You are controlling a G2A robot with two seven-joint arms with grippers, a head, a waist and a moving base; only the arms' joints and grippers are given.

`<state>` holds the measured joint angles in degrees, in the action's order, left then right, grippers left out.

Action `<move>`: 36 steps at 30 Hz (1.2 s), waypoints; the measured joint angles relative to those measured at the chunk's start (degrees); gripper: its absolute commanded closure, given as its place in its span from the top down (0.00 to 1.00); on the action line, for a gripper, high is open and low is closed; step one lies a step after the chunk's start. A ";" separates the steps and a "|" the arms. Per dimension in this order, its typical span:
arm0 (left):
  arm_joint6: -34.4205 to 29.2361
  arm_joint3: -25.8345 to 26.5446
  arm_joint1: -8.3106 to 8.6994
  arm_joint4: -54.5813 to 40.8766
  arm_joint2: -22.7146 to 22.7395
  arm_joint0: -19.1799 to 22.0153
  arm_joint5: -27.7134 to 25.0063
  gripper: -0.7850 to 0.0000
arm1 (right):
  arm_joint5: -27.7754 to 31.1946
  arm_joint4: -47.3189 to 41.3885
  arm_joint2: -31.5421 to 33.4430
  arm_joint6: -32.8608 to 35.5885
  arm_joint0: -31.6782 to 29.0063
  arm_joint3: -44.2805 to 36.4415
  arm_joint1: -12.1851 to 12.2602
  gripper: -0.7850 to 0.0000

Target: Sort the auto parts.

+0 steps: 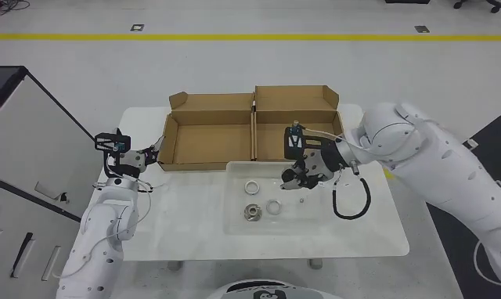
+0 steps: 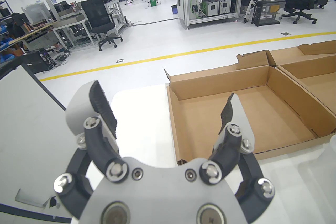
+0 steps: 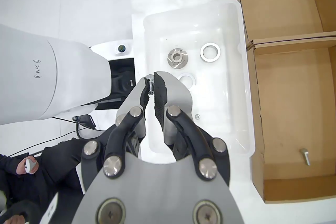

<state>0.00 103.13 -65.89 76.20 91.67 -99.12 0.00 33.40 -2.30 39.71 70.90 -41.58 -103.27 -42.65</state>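
My right gripper (image 3: 151,79) is shut on a small threaded bolt (image 3: 150,84), held above the clear plastic tray (image 3: 244,93). In the tray lie a flanged metal hub (image 3: 178,58), a thick metal ring (image 3: 210,52), a thin washer (image 3: 187,79) and a tiny nut (image 3: 197,116). From above, that gripper (image 1: 301,175) hangs over the tray's (image 1: 235,225) far middle part, near the right cardboard box (image 1: 270,142). One bolt (image 3: 305,156) lies inside that box. My left gripper (image 2: 164,93) stands open and empty at the left box's (image 2: 236,114) outer edge.
The two open cardboard boxes sit side by side along the table's far edge, the left one (image 1: 207,138) empty. A black cable loop (image 1: 352,201) hangs by the right arm over the table. A white panel (image 1: 31,142) stands left of the table.
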 measured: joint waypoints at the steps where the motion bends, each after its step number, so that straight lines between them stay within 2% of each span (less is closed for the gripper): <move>1: 0.00 0.00 0.00 0.00 0.00 0.00 0.00 1.00 | 0.00 0.00 0.00 0.00 0.00 0.00 0.00 0.00; 6: 0.00 0.00 0.00 0.00 0.00 0.00 0.00 1.00 | -0.51 -0.90 1.57 -2.99 -0.47 0.95 0.12 0.00; 10: 0.00 0.00 0.00 0.00 0.00 0.00 0.00 1.00 | 2.53 -16.05 4.84 -2.70 -0.73 3.97 0.63 0.00; 18: 0.00 0.00 0.00 0.00 0.00 0.00 0.00 1.00 | 1.42 -40.61 5.78 -1.41 1.42 2.18 0.32 0.00; 27: 0.00 0.00 0.00 0.00 0.00 0.00 0.00 1.00 | -2.64 -61.58 7.85 2.65 3.89 1.37 -2.69 0.00; 36: 0.00 0.00 0.00 0.00 0.00 0.00 0.00 1.00 | -9.65 -76.87 14.46 9.67 2.36 3.02 -7.88 0.00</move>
<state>0.00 103.13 -65.89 76.20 91.67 -99.12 0.00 23.75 -79.18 54.16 80.56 -39.22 -100.24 -50.52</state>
